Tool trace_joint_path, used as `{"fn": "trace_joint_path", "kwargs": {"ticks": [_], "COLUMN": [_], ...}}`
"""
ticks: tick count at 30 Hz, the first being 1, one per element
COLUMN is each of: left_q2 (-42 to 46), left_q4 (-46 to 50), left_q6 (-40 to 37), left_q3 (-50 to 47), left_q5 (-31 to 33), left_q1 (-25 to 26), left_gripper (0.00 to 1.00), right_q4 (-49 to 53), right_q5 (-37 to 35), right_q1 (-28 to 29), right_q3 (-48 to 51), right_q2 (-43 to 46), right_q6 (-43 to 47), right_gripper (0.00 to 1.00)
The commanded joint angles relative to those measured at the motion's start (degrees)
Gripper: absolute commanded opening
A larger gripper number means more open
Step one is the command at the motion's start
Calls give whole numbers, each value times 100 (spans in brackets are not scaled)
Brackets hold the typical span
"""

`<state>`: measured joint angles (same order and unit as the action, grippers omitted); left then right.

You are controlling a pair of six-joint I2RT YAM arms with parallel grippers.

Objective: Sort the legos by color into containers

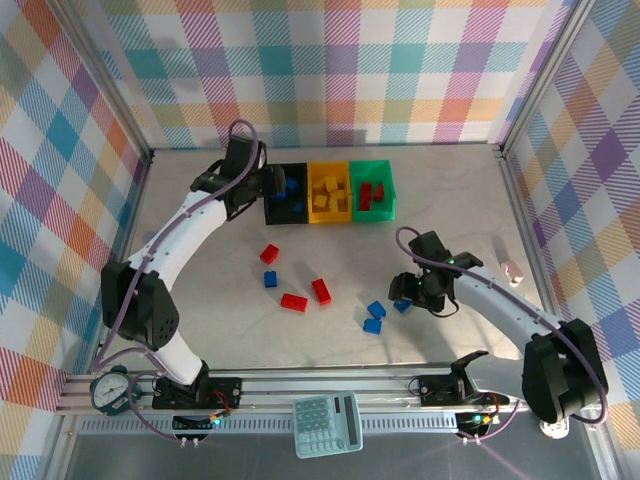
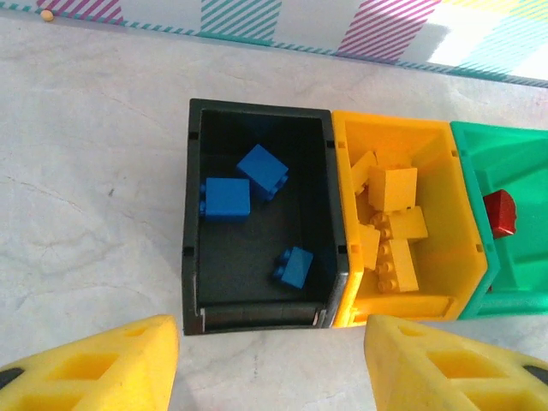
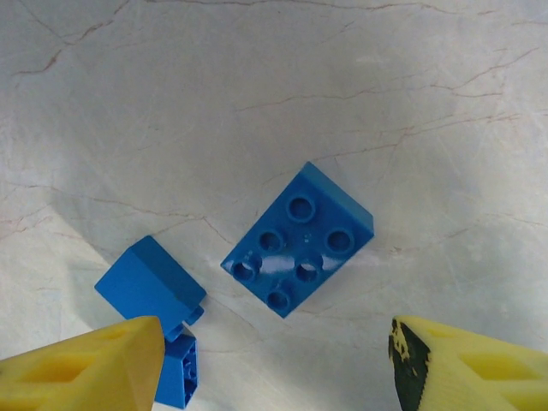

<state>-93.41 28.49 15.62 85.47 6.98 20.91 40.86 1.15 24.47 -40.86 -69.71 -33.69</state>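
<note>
Glossy oblong blue brick (image 3: 298,240), veined table (image 3: 257,86)

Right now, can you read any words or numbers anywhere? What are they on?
No text here is clear enough to quote.
calculator: keys and screen too small to read.
round dial: face too small to read.
blue brick: plain studs, no letters that I can make out.
bins: no labels or numbers show.
</note>
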Motion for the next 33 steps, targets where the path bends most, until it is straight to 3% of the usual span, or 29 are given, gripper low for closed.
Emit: {"fn": "trace_joint_path", "kwargs": {"ticks": [1, 9, 19, 25, 33], "left_q2": [483, 1151, 1128, 1144, 1360], "left_q4": [130, -279, -399, -346, -65], "left_q6": [94, 1045, 1487, 1541, 1431], "left_q3": [-249, -1428, -1815, -1799, -1733], "left_q5": [67, -547, -519, -402, -228], "left_q1": [-29, 65, 648, 861, 889], "left_gripper": [59, 59, 58, 58, 58], "right_q4": [-257, -679, -876, -857, -648], "right_q5": [38, 35, -72, -144, -194], "right_q1": [49, 49, 49, 49, 49], "right_q3": [81, 191, -113, -258, -474], "right_q2": [-139, -653, -1251, -1516, -1408], "right_q6": [-123, -35, 295, 532, 751], "right_gripper": [70, 68, 64, 54, 30]}}
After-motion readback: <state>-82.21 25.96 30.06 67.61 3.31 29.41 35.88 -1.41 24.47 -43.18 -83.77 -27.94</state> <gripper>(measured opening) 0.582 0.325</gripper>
